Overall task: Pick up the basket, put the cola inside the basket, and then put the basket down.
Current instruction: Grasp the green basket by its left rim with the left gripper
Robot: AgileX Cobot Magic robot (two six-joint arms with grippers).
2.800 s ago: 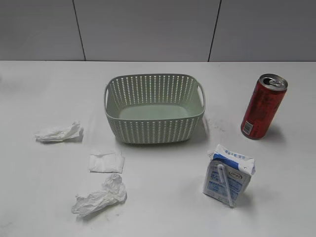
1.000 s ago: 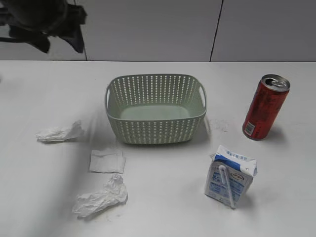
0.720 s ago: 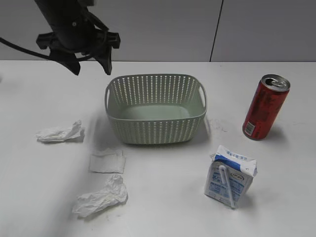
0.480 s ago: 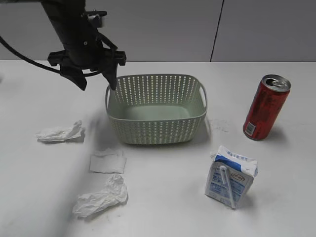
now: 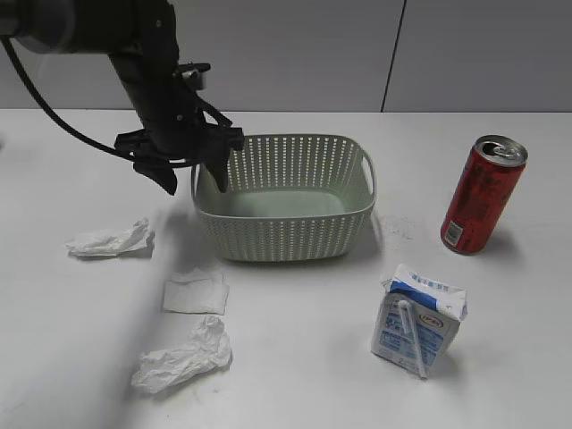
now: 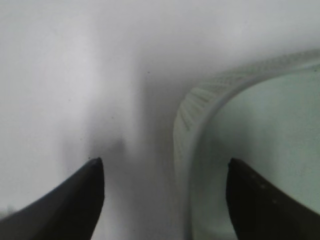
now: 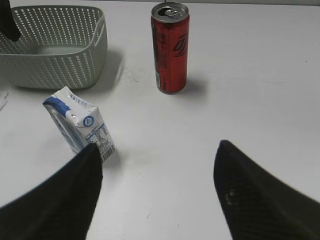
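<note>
The pale sage-green slotted basket stands at the table's middle; it also shows in the right wrist view and the left wrist view. My left gripper is open and straddles the basket's left wall, one finger outside and one inside; in the left wrist view the rim runs between the fingertips. The cola, a tall red can, stands upright at the right, also in the right wrist view. My right gripper is open and empty above the table, well short of the cola; it is out of the exterior view.
A blue-and-white drink carton with a straw stands in front of the cola, also in the right wrist view. Three crumpled white tissues lie left of the basket: one, one, one. A grey panelled wall stands behind.
My left arm came in from the upper left and moved down and right to the basket's left wall. The basket, cola and carton have stayed put.
</note>
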